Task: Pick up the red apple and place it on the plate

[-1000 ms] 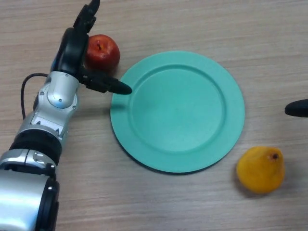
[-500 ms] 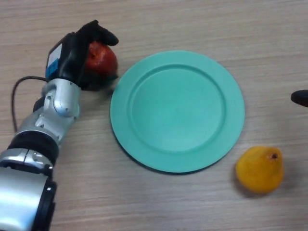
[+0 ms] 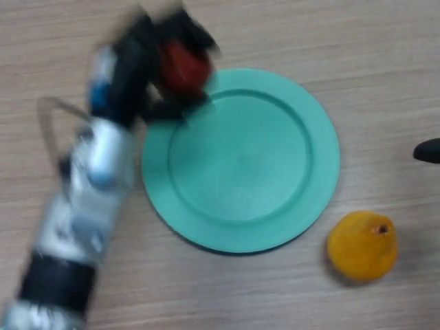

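One robot hand, the left robot hand, is seen closed around the red apple, its dark fingers curled over the top and underside of the fruit. The apple is held at the upper-left rim of the green plate, overlapping the plate's edge in the head view; whether it is clear of the surface cannot be told. The plate's centre lies to the right of and nearer than the held apple, so a short carry toward the middle is judged to be what remains. The right robot hand is only glimpsed at the right edge, well apart. An orange fruit rests on the worktop beside the plate.
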